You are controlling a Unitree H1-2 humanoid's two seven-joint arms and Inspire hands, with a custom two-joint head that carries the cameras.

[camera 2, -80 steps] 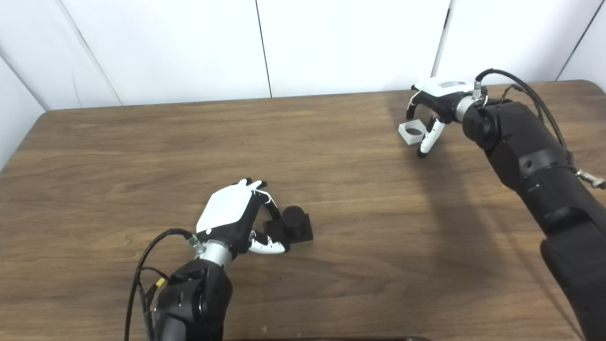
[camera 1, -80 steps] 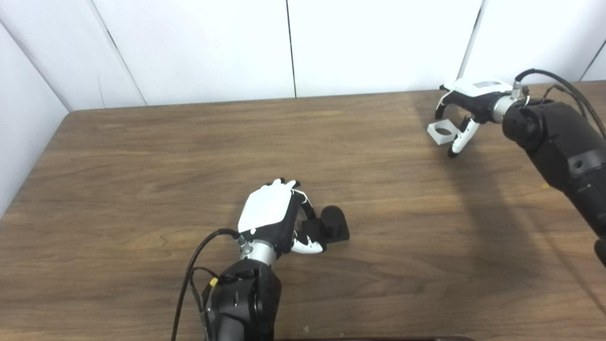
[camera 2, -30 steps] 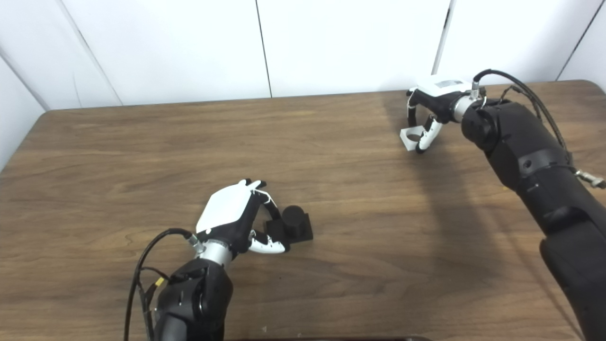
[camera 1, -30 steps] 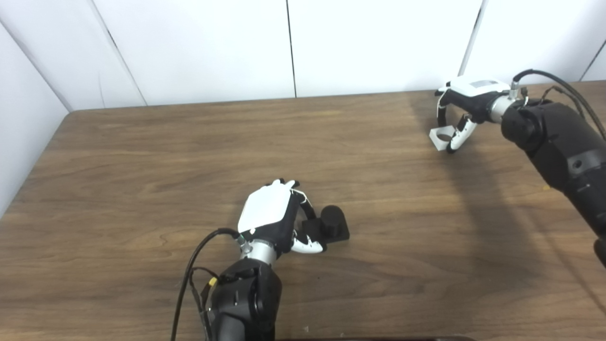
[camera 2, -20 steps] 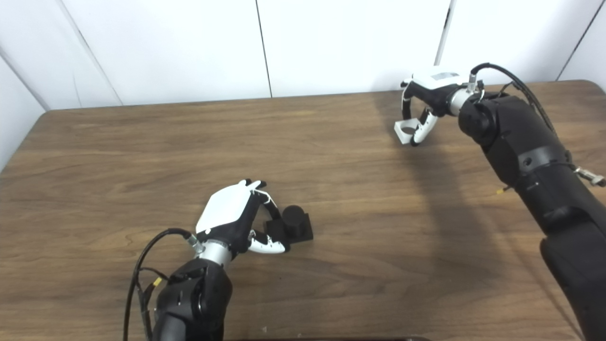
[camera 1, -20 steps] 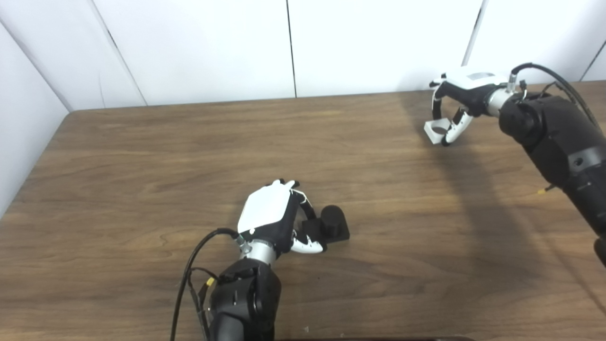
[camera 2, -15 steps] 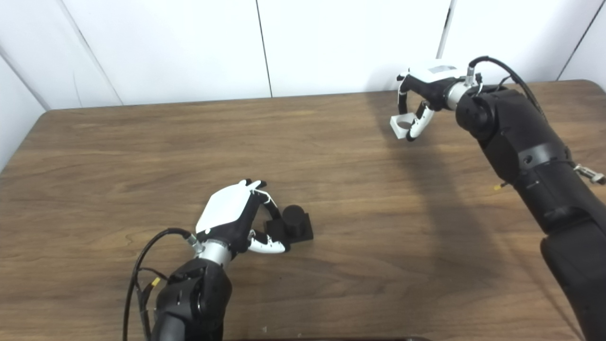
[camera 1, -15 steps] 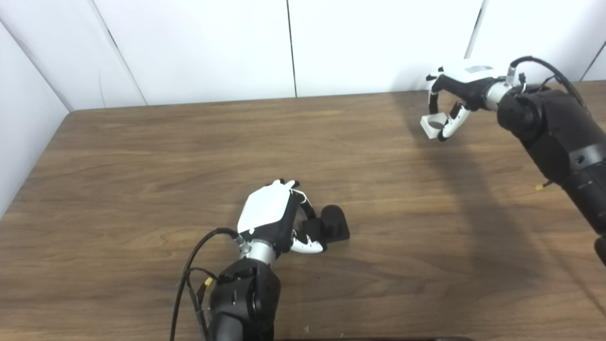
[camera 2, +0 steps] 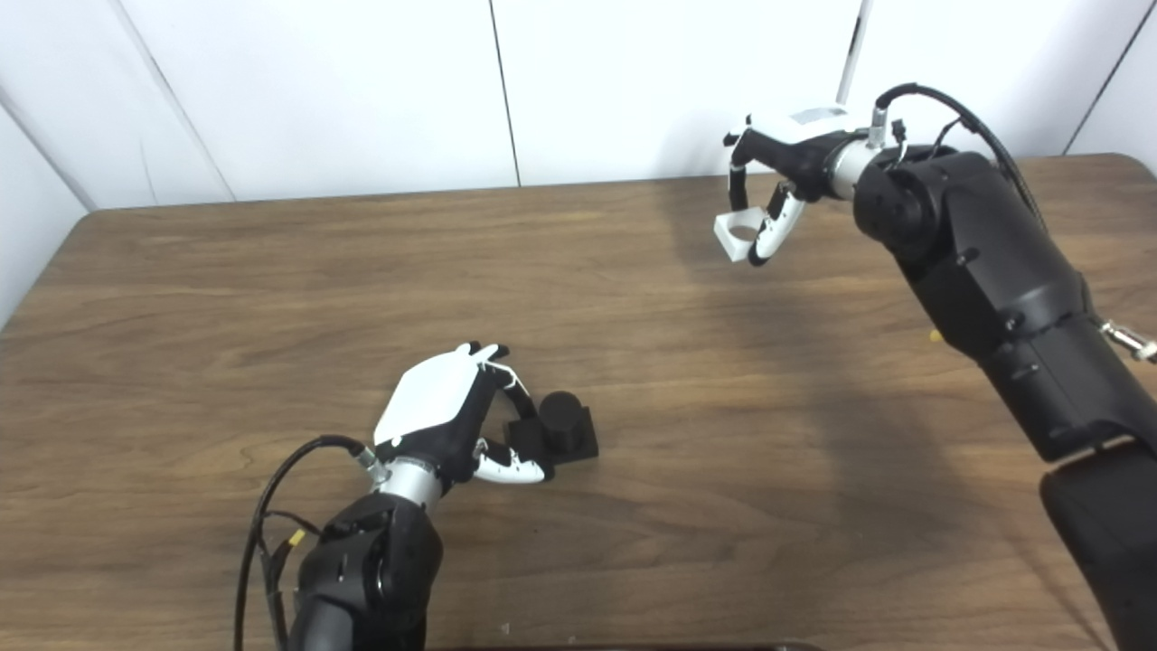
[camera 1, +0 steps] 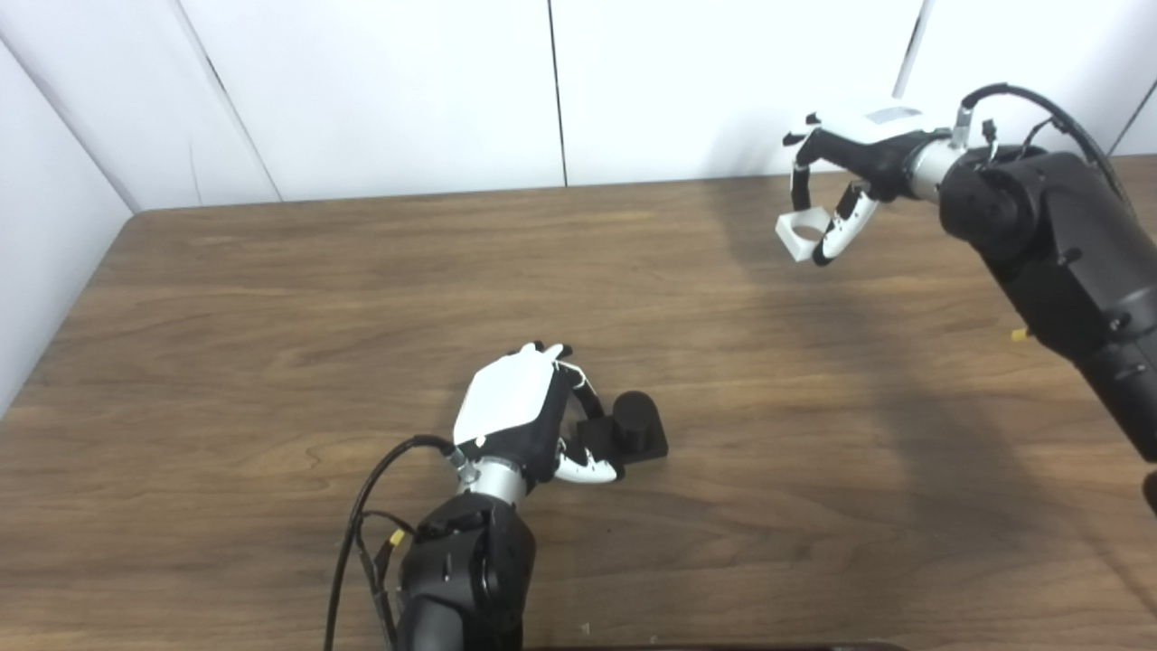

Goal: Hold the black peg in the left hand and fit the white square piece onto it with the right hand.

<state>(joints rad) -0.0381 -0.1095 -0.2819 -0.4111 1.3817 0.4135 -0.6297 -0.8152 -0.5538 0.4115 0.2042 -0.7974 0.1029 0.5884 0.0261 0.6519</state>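
We are gripping the black peg (camera 1: 633, 432) by its square base with our left hand (camera 1: 520, 414), fingers closed on the left edge of the base, and the peg is sitting upright on the wooden table (camera 1: 271, 298) near the middle, toward the near side. Our right hand (camera 1: 845, 194) is pinching the white square piece (camera 1: 802, 232) between fingers and thumb, and the piece is hanging clear of the table at the far right, well apart from the peg.

We are judging that the step in hand is carrying the piece over to the peg. To do it well, we are aiming to bring the piece near and left while it is lifted, so it is not dragging across the wood. We are wanting its round hole level and facing down before it is reaching the peg, then centred right above the peg's round top. The piece is looking slightly tilted in the pinch, so it may need levelling. The left hand should be pressing the base flat so the peg is not tipping as the piece is lowered.
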